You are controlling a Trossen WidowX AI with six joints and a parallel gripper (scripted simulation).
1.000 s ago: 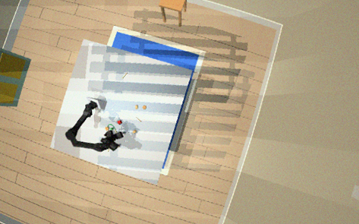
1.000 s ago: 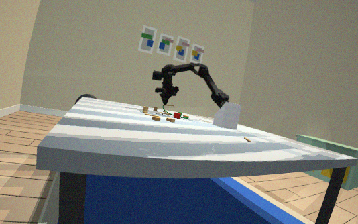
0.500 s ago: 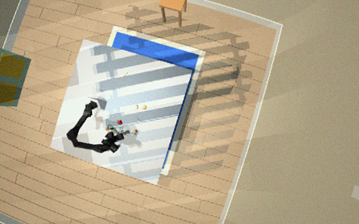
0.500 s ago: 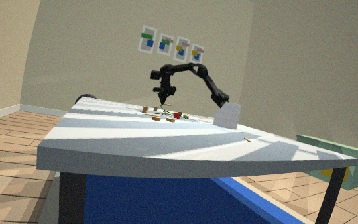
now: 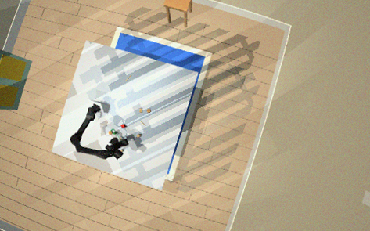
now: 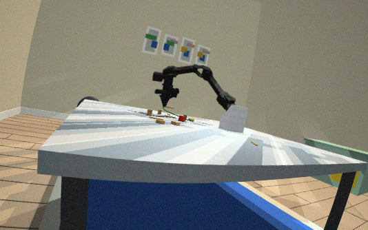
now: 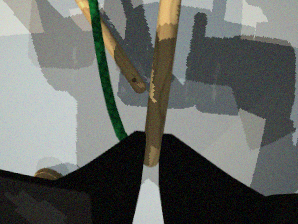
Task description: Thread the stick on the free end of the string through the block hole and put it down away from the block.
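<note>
My gripper (image 6: 165, 106) (image 7: 152, 143) is shut on a wooden stick (image 6: 169, 107) (image 7: 164, 65), holding it above the table near one end; the rest reaches away from the fingers. A green string (image 6: 170, 111) (image 7: 103, 70) runs down to the gripper and passes behind the left finger in the wrist view, so its join to the stick is hidden. Small wooden blocks (image 6: 149, 112) (image 6: 160, 121) stand and lie on the table beyond the fingers. No hole shows at this size, so I cannot tell which is the holed block. The button is not clearly seen.
A red cube (image 5: 123, 126) (image 6: 182, 118) and a small green object (image 5: 113, 131) lie near the arm. A loose stick (image 7: 125, 62) is below and left of the held one. Other sticks (image 5: 142, 123) (image 6: 254, 143) lie farther off. A round brown object (image 7: 48, 174) shows at lower left.
</note>
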